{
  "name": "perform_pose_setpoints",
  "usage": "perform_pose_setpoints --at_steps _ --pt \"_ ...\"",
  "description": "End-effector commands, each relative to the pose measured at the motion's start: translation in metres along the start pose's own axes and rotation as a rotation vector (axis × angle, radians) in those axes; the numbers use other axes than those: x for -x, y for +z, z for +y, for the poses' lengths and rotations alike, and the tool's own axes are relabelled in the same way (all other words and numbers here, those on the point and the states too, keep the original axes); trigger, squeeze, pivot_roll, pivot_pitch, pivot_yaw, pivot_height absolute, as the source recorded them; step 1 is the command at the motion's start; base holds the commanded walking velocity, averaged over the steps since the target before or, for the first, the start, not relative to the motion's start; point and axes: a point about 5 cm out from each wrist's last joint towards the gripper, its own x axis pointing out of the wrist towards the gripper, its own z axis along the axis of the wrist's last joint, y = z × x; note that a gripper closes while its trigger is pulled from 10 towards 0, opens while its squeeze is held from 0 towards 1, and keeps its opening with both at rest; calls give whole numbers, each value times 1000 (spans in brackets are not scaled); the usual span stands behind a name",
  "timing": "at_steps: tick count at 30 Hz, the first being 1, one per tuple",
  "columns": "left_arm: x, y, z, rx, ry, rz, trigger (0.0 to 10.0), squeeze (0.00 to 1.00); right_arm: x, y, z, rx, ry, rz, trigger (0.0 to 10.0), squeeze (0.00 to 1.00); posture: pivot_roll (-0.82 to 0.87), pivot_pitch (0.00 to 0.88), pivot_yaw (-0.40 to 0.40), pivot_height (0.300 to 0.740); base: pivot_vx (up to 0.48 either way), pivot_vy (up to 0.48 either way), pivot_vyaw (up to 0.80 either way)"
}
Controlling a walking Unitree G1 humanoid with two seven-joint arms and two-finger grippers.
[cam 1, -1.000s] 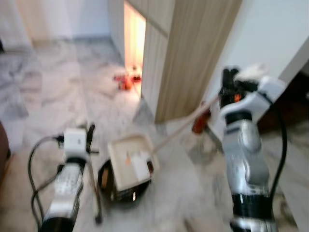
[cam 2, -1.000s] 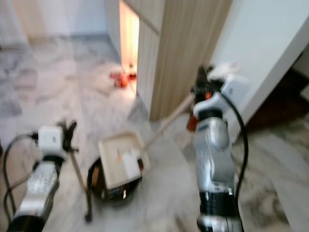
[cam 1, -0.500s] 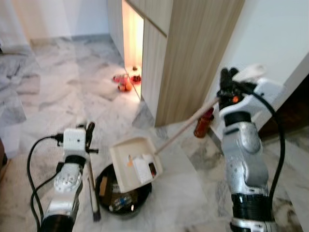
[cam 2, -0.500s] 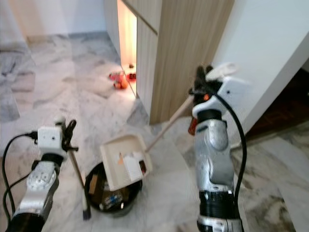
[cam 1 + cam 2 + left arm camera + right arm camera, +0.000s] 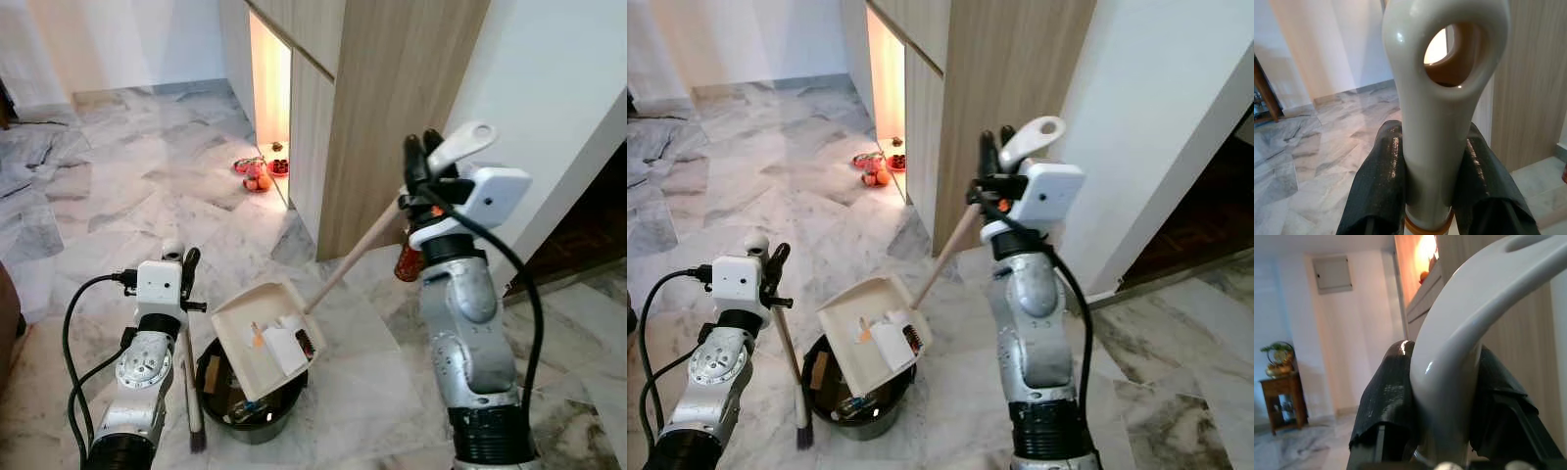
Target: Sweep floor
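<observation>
Right gripper is up at chest height, fingers clamped on the pale top end of the dustpan handle, whose looped grey-white tip pokes out above the wrist camera. From the right wrist view, both black fingers press on either side of that curved plastic end. The wooden shaft slants down and to the robot's left to the cream dustpan, which hangs tilted over the black bin on the marble floor. Bits of litter sit in the pan: white scraps of paper, a small orange piece, something dark near its lower edge. More rubbish shows inside the bin. Over on the other side, the left gripper is closed around the broom handle, held nearly upright just beside the bin, its dark bristle end down at the floor. The left wrist view shows the handle squeezed below its grey hanging loop, between the two fingers. Behind stands a wood-panelled cabinet, and on the floor near its lit opening lies a little cluster of red and orange items.
</observation>
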Motion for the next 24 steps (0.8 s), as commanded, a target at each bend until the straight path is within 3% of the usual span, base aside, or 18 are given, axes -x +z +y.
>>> perform_pose_setpoints --at_steps 1,10,17,24 --pt "-5 9 -3 -10 -20 -43 10000 0 -2 22 13 -26 22 -132 10000 0 79 0 -43 740 0 0 0" --pt "-4 9 -6 -11 -26 -42 10000 0 7 26 56 -7 152 -208 10000 0 81 0 -47 740 0 0 0" --pt "-4 8 -7 -11 -32 -39 10000 0 25 19 78 134 311 -260 10000 0 75 0 -49 740 0 0 0" --pt "-6 10 -10 -14 -44 -50 10000 0 33 18 88 56 334 -256 10000 0 80 0 -56 740 0 0 0"
